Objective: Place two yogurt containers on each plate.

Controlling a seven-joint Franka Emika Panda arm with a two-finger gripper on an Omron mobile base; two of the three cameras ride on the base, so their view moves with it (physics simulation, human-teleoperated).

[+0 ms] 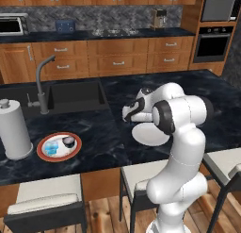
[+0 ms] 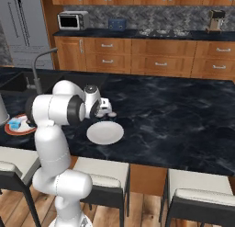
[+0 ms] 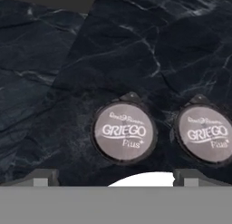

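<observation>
Towel roll (image 1: 14,129): stands tall at the far left of the tabletop (image 1: 101,142), well apart from the claw.
Red plate (image 1: 59,147): far to the left of the claw, just beside the towel roll. It lies flat on the tabletop.
Blue cup (image 1: 52,146): sits on the red plate, on its left half.
Dark-top cup (image 1: 68,142): sits on the red plate too, just right of the blue cup.
Sink (image 1: 75,96): behind the red plate, with a grey tap (image 1: 41,83) at the middle of its near edge.
Claw (image 3: 115,177): wide open and holding nothing. It points down at the tabletop. In the hand view its two dark tips stand far apart at the bottom. In the left base view it hangs over the dark tabletop, right of the sink.
Left yogurt (image 3: 123,133): stands on the dark tabletop right under the claw, between the two tips and a bit ahead of them. Its round lid says GRIEGO. The claw is not touching it.
Right yogurt (image 3: 206,133): stands just beside the left yogurt, near the right tip. It has the same lid. The two do not touch.
White plate (image 2: 105,132): lies flat on the tabletop just on the near side of the claw. Nothing can be seen on it. In the hand view a bit of its white rim shows between the tips.
Chairs (image 2: 102,178): stand under the near edge of the tabletop.
</observation>
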